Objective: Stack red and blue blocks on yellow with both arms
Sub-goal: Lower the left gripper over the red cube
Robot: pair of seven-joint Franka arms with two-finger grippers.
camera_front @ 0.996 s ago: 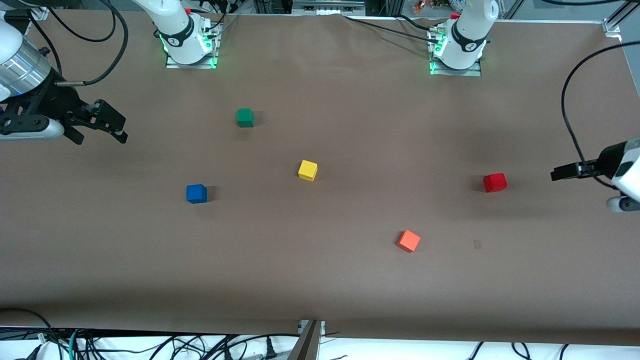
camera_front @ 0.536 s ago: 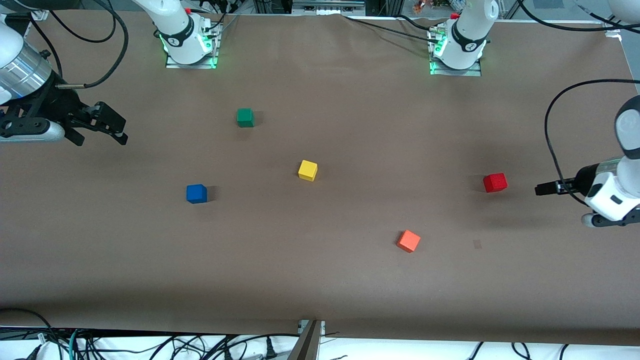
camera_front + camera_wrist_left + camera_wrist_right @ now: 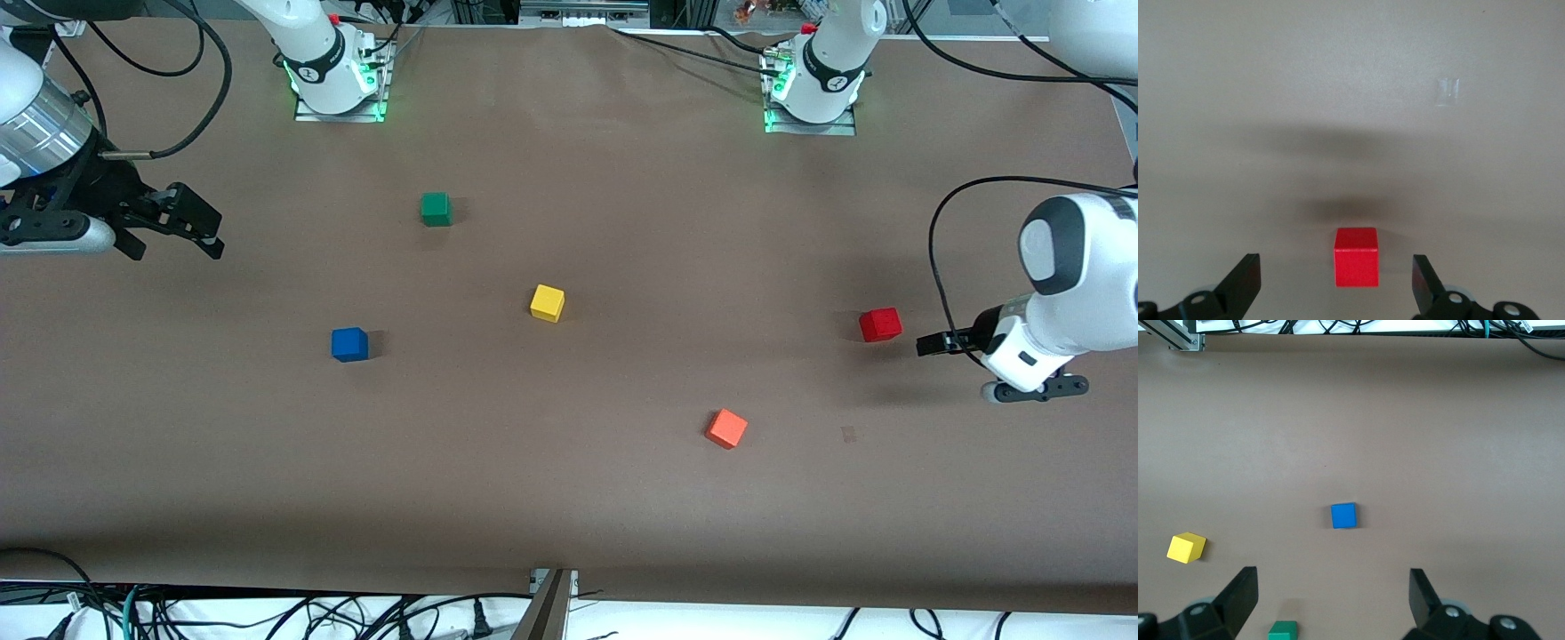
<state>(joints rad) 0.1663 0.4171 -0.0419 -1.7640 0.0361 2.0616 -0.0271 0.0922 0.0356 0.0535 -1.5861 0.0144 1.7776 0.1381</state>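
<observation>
Red block [image 3: 880, 324]: at yellow cube's [image 3: 547, 303] 3 o'clock; left claw [image 3: 929, 344] wide, just beside.
Blue block [image 3: 349, 344]: on worktop [image 3: 569, 498].
Right claw [image 3: 200, 227]: wide, empty.

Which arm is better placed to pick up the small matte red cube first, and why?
The left arm. Its open tool is beside the small matte red cube at its end of the table, and the left wrist view frames the cube. The right arm's open tool is at the right arm's end.
</observation>
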